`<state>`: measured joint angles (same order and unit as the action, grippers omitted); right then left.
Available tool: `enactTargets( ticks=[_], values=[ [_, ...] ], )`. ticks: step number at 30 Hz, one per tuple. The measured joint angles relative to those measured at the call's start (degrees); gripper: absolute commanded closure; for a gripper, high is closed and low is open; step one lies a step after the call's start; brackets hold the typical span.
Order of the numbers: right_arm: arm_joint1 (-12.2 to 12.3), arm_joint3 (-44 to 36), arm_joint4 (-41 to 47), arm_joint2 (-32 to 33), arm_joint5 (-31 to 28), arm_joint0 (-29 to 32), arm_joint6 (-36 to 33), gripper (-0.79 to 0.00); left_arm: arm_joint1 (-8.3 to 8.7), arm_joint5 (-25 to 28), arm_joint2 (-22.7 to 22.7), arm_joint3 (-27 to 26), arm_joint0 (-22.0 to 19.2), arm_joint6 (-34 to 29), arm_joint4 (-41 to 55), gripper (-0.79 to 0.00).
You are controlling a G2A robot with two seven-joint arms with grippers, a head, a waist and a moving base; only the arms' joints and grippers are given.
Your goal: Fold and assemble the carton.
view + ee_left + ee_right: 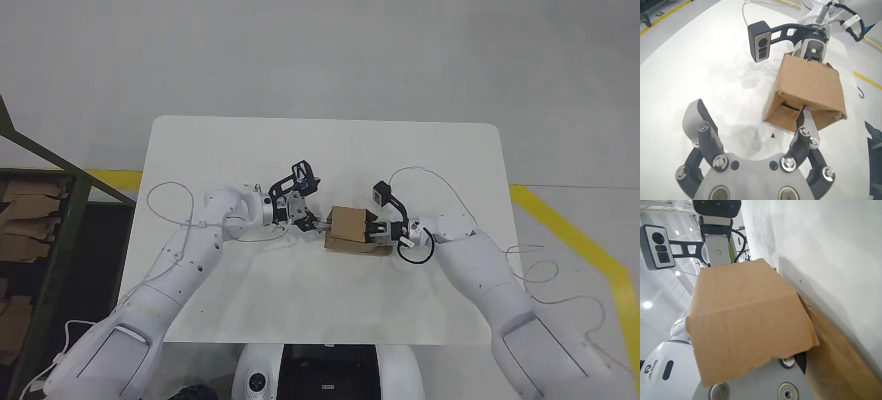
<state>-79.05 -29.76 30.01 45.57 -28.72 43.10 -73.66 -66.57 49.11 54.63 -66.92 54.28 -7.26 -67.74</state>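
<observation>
One carton sits mid frame on table, between both arms. Left gripper spread wide, one finger poked into carton's near end. Right gripper at other end; its grip I can't tell. I push flap in slow and hold box steady.

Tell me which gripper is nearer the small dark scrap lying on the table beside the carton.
Left. The scrap lies just ahead of the left gripper, by the end of the carton that faces it; the right gripper is at the opposite end.
</observation>
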Motion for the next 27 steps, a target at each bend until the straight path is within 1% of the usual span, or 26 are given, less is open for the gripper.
enactTargets(
  ticks=[6,9,13,17,27],
  values=[
    [0.2,1.3,2.3,1.6,-0.9,-0.2,-1.1,0.000,0.58,-0.7,1.8,-0.4,1.2,0.5,0.2,-0.785],
    [0.4,0.6,3.9,2.5,-0.3,0.3,-1.6,0.000,0.99,-1.4,3.3,-1.3,2.2,2.0,0.1,-0.785],
    [1.0,-0.7,5.6,3.8,0.4,1.0,-2.4,0.000,1.61,-2.7,5.9,-3.2,3.9,6.5,-0.3,-0.785],
    [1.6,-2.7,8.1,5.3,1.9,1.9,-3.8,0.000,2.10,-2.8,7.5,-5.5,5.9,11.6,-1.8,-0.785],
    [3.9,-9.3,11.7,9.8,4.7,4.0,-6.6,0.000,2.90,0.9,8.5,-10.3,8.3,22.0,-8.0,-0.785]
  ],
)
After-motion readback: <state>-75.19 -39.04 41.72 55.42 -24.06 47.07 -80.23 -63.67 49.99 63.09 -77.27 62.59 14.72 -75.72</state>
